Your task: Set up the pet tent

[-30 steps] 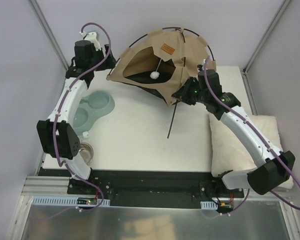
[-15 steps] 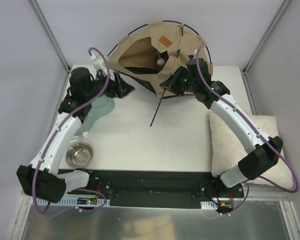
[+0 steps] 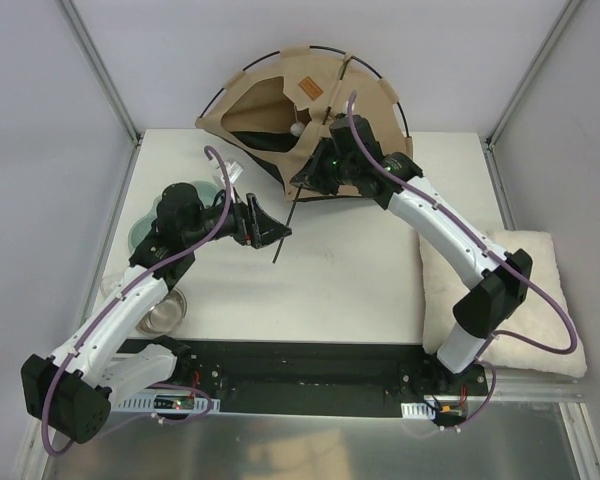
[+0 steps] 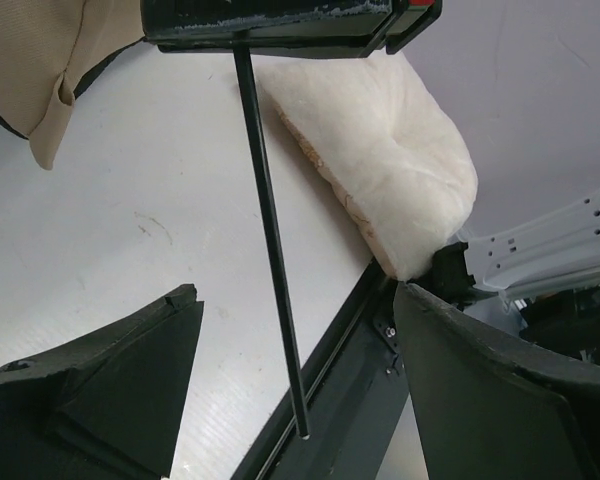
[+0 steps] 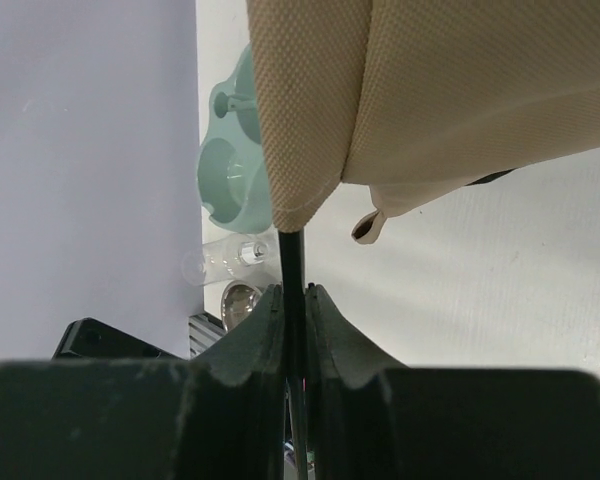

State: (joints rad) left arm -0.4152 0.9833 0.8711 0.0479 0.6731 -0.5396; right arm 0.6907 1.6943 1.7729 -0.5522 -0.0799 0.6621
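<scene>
By the table's (image 3: 360, 290) left edge sit a steel bowl (image 3: 162, 310) and a green double feeding dish (image 5: 235, 170), partly under the left arm. The left gripper (image 3: 270, 230) hovers mid-table with its jaws spread wide on either side of a thin black pole (image 3: 291, 208), touching neither side of it. The tan pet tent (image 3: 310, 100) stands at the far edge, near the middle, and overhangs it. The right gripper (image 3: 310, 178) is clamped tight on the pole just below the tent's fabric sleeve. A fluffy white cushion (image 3: 525, 290) lies along the right edge.
</scene>
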